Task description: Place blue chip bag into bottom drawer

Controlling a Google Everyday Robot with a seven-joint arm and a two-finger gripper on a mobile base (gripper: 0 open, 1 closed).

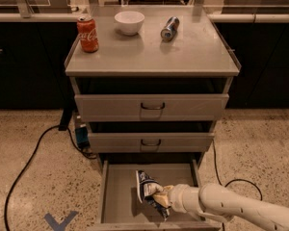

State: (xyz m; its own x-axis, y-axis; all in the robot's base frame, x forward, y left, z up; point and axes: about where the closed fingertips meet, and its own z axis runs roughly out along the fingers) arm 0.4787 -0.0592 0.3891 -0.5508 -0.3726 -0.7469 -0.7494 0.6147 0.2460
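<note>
1. Cabinet (154,57), one: grey metal with a flat top and three drawers stacked below.
2. Upper drawers, two: top drawer (183,107) and middle drawer (183,142), each with one dark bar handle at centre; both sit slightly forward of the frame.
3. Bottom drawer (118,196), one: pulled out toward the near side, with its plain floor and low side walls in view.
4. Blue chip bag (145,186), one: crumpled, dark blue with white patches. It is inside the bottom drawer's outline, about midway across, standing on edge and tilted. Whether it touches the drawer floor cannot be told.
5. Gripper (158,196), one: on the end of a white arm (231,208) that comes in from the near right, low over the open drawer.
6. Fingers (164,192), tan: drawn in tight on the bag's right and lower edge, clamping it with no visible gap.
7. Items on the cabinet top, three: a red cola can (87,34) upright at far left, a white bowl (129,22) at far centre, and a dark blue drink can (169,28) lying on its side right of the bowl. All three are apart.
8. Floor items: one black cable (24,172) at left and one blue tape mark (60,221) at near left.
</note>
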